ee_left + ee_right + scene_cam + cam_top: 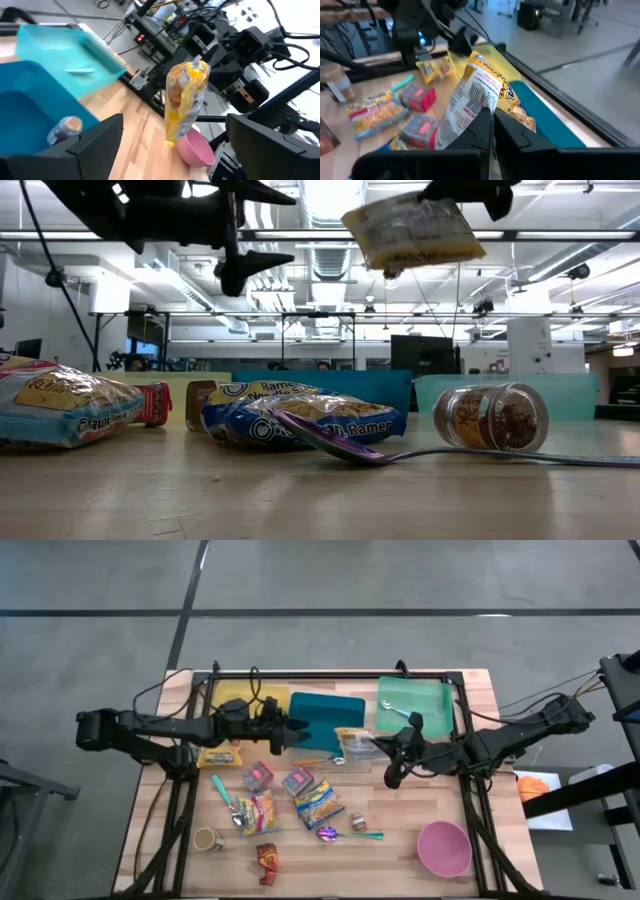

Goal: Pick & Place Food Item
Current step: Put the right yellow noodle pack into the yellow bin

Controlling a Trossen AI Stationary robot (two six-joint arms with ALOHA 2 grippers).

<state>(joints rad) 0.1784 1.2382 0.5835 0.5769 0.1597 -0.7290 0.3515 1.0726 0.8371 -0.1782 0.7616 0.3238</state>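
A yellow and white snack packet (355,744) hangs in the air over the table's middle, in front of the dark teal bin (326,718). My right gripper (490,131) is shut on it. In the low view the packet (414,230) floats high above the tabletop. My left gripper (298,735) is open and level, over the teal bin's left part, and points toward the packet (185,102) without touching it. In the low view the left gripper (280,225) is also well above the table. My right gripper pinches the packet's flat edge seam (479,116) between its two shut fingers, reaching in nearly level from the table's right side. The packet is lifted clear of the table and hangs tilted beside and below the fingers.
A yellow bin (240,700) and a green bin (415,705) flank the teal one along the far edge. Ramen packets (318,802), small boxes (258,776), spoons (225,795), a jar (492,418), a cup (206,838) and a pink bowl (443,847) lie on the near half.
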